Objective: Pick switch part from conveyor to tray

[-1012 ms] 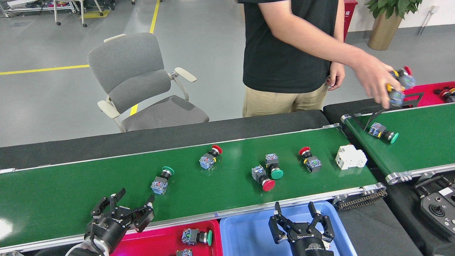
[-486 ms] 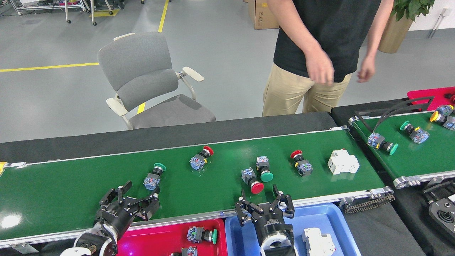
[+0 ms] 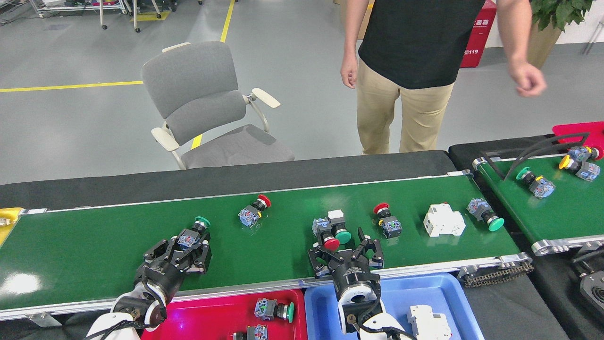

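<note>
Conveyor (image 3: 94, 264) runs w/ both claws over its near part; beyond it a black worktop (image 3: 141, 182) strip, a grey chair (image 3: 207, 104) and a person (image 3: 415, 71) standing far past the R claw; a second, shorter belt (image 3: 566, 208) lies well to the R claw's right.

Red tray (image 3: 207, 316) sits near-side betw. the two arms, holding a green-cap switch (image 3: 273, 310); blue tray (image 3: 424, 293) lies under and right of the R arm, w/ a white breaker (image 3: 427, 321) in it.

L claw (image 3: 181, 250) has its fingers either side of a green-cap switch part (image 3: 191, 235), contact unclear; R claw (image 3: 347, 252) is spread, holding nothing, a red-cap switch (image 3: 325, 236) and a green-cap one (image 3: 337, 226) just beyond its tips.

Betw. the claws and further out lies a red-cap switch (image 3: 252, 211); to the R claw's right, in order: red-cap switch (image 3: 387, 219), white breaker (image 3: 443, 220), green-cap switch (image 3: 485, 213), all apart on the conveyor.
</note>
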Tool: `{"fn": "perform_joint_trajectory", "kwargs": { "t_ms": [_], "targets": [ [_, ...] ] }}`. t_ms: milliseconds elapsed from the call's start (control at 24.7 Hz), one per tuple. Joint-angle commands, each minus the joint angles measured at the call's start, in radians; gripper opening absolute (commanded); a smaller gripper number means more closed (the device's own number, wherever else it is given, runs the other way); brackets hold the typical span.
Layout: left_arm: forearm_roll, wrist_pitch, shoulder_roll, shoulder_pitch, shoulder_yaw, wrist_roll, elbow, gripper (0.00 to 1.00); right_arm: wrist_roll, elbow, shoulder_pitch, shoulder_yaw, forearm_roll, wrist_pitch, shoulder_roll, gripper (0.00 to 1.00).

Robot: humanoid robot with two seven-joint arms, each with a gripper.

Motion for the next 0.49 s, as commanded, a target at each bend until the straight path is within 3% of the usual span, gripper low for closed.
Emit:
{"fn": "perform_joint_trajectory", "kwargs": {
  "t_ms": [0, 81, 121, 162, 202, 243, 324, 364, 445],
  "targets": [
    [-0.003, -0.085, -0.002, -0.007, 0.0, 0.012, -0.048, 0.04, -0.001, 0.014, -0.024, -0.001, -0.001, 0.004, 0.011, 0.99],
    [-0.006, -0.203, -0.003, 0.022, 0.0, 0.009, -0.128, 0.05, -0.001, 0.039, -0.037, -0.001, 0.0, 0.006, 0.011, 0.95],
    [-0.007, -0.277, -0.002, 0.063, 0.0, 0.005, -0.183, 0.06, -0.001, 0.043, -0.04, -0.003, 0.0, 0.006, 0.011, 0.8],
    [-0.007, -0.367, 0.003, 0.117, 0.003, 0.005, -0.252, 0.14, -0.001, 0.046, -0.044, -0.001, 0.002, 0.004, 0.011, 0.57],
    [-0.004, -0.43, 0.008, 0.162, 0.01, 0.003, -0.298, 0.27, 0.0, 0.046, -0.046, 0.0, 0.002, 0.003, 0.009, 0.43],
    [-0.006, -0.498, 0.009, 0.228, 0.02, 0.003, -0.364, 0.51, 0.002, 0.046, -0.047, 0.002, 0.005, 0.001, 0.009, 0.26],
    [-0.007, -0.51, 0.006, 0.359, 0.041, 0.002, -0.466, 0.86, 0.003, 0.043, -0.047, 0.003, 0.008, -0.009, 0.008, 0.12],
    [-0.007, -0.496, 0.003, 0.396, 0.044, 0.002, -0.483, 0.95, 0.002, 0.04, -0.047, 0.003, 0.008, -0.012, 0.008, 0.1],
    [-0.007, -0.441, 0.001, 0.438, 0.059, 0.003, -0.493, 0.99, -0.001, 0.014, -0.044, 0.025, 0.008, -0.028, 0.005, 0.07]
  ]
}}
